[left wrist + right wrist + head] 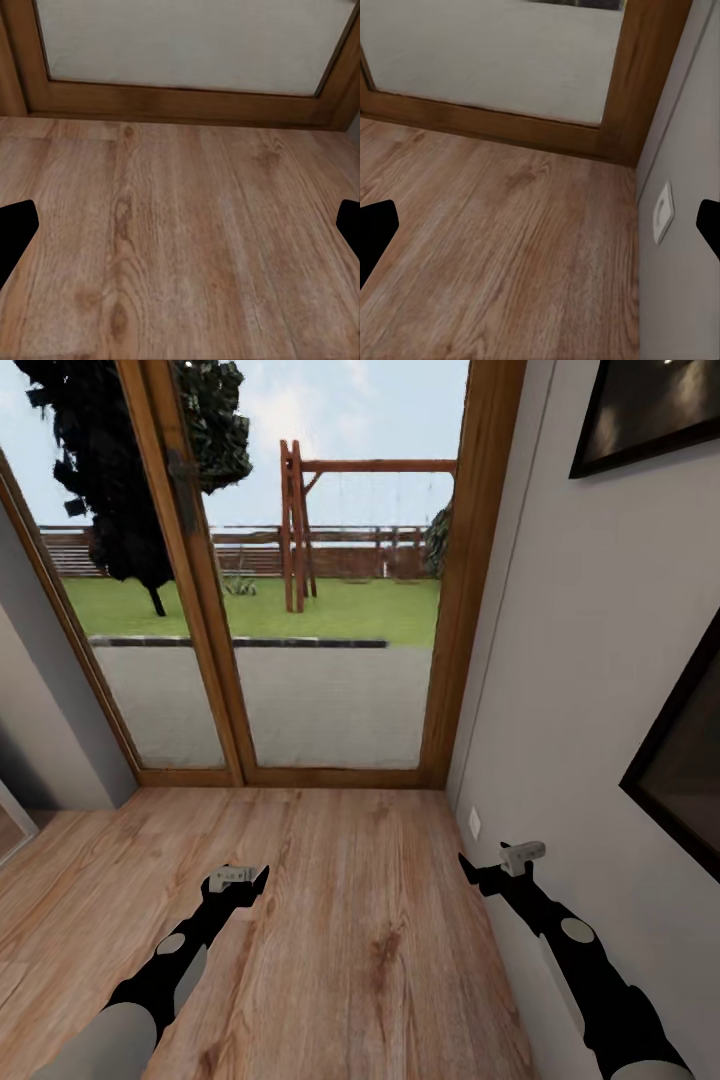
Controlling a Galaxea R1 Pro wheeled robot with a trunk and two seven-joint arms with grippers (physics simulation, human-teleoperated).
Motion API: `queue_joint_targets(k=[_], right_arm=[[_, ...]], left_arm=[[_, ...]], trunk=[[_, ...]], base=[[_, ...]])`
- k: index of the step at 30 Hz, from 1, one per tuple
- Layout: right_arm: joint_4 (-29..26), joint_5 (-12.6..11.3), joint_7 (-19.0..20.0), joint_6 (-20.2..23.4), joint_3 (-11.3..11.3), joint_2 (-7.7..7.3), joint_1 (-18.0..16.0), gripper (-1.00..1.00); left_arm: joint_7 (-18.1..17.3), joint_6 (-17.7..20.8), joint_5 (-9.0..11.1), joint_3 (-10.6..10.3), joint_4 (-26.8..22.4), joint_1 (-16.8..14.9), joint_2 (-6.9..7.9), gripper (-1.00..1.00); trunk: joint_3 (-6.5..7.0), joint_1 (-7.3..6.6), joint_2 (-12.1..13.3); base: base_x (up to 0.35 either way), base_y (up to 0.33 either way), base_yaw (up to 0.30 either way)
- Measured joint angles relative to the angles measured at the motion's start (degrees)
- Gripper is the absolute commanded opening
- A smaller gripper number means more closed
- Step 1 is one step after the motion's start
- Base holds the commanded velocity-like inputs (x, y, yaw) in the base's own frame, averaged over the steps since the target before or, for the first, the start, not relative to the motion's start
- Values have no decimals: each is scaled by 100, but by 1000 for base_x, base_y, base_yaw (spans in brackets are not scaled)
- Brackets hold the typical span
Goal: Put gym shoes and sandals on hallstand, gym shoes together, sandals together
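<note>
The corridor floor [340, 920] of light brown wood planks stretches ahead to a glass door. The gym shoes, the sandals and the hallstand are out of view. My left gripper [243, 882] hovers low over the planks at the left, open and holding nothing; in the left wrist view its dark fingertips [15, 232] sit far apart over bare floor [180, 247]. My right gripper [478, 872] hangs close to the right wall, also open and holding nothing, its fingertips [375, 232] wide apart above the floor [510, 247].
A wood-framed glass door [330, 770] closes off the corridor ahead, with a garden behind it. A grey wall [560, 710] runs along the right, carrying a white outlet [474, 822] and two dark framed pictures [680, 760]. Another grey wall [50, 740] stands at the left.
</note>
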Motion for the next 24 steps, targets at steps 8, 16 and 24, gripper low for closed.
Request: queue_joint_targets(k=[8, 16, 24], right_arm=[[0, 0, 0, 0, 0, 0, 1, 100], [0, 0, 0, 0, 0, 0, 2, 100], [0, 0, 0, 0, 0, 0, 2, 100]], left_arm=[[0, -1, 0, 1, 0, 0, 0, 100], [0, -1, 0, 0, 0, 1, 0, 100], [0, 2, 0, -1, 0, 0, 0, 100]], trunk=[[0, -1, 0], [0, 1, 0], [0, 1, 0]], base=[[186, 0, 0], [96, 0, 0], [27, 0, 0]])
